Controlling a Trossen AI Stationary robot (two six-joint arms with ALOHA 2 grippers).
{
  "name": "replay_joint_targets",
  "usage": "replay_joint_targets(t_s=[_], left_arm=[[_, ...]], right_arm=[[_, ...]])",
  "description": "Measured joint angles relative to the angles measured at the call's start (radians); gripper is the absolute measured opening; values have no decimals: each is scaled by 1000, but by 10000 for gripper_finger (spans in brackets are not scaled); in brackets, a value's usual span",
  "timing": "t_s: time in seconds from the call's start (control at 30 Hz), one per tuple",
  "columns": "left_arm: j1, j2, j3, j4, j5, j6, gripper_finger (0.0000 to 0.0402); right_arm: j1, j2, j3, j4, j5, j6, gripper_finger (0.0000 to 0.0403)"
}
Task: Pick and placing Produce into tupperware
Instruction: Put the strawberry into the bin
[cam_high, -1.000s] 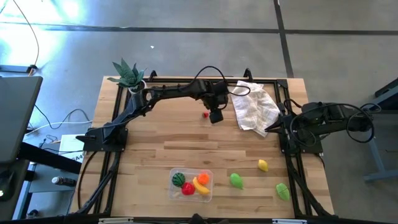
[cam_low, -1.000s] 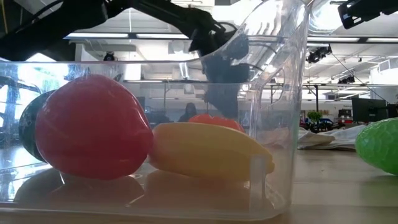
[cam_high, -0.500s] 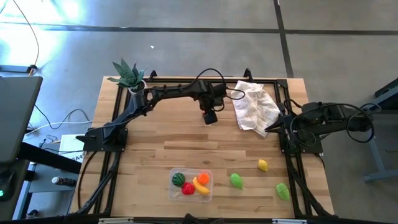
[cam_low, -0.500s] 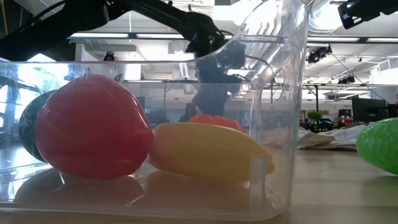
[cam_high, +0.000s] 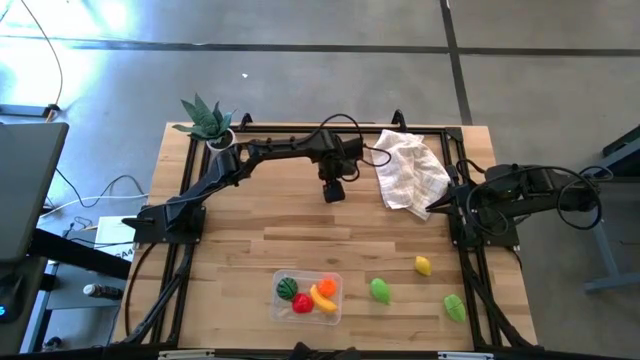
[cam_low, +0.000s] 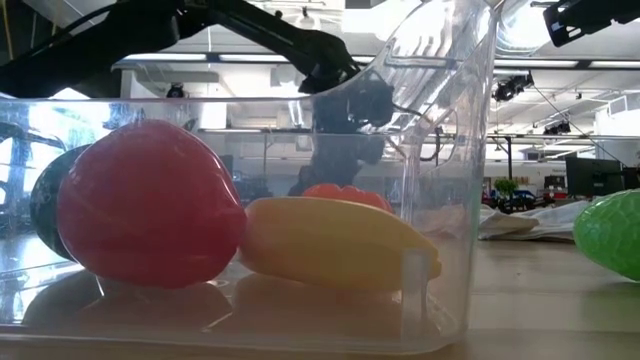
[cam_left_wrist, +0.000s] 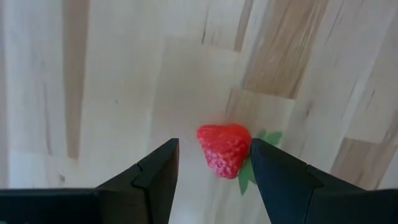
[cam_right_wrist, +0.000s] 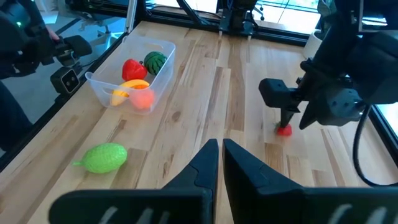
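One small strawberry (cam_left_wrist: 224, 149) is what I am after, lying on the bare wood at the far middle of the table (cam_high: 250, 240), well apart from the tupperware (cam_high: 308, 297) at the near edge. My left gripper (cam_left_wrist: 214, 165) hangs right over it with the fingers apart, one finger to each side of the berry and one of them very close to it, not yet clamped. I judge it a light, hard, smooth plastic piece that could squirt out from a pinch near its tapered tip, so I would take it across the broad middle of the body, clear of the green leaf. My right gripper (cam_right_wrist: 221, 163) waits at the right side of the table, fingers pressed together and holding nothing.
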Motion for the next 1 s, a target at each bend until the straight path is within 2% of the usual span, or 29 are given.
replay_joint_targets(t_s=[0.83, 1.0], left_arm=[[-2, 14, 0, -55, 95, -60, 188], [-2, 14, 0, -53, 146, -61, 188]], right_arm=[[0, 0, 0, 0, 0, 0, 16], [0, 0, 0, 0, 0, 0, 16]])
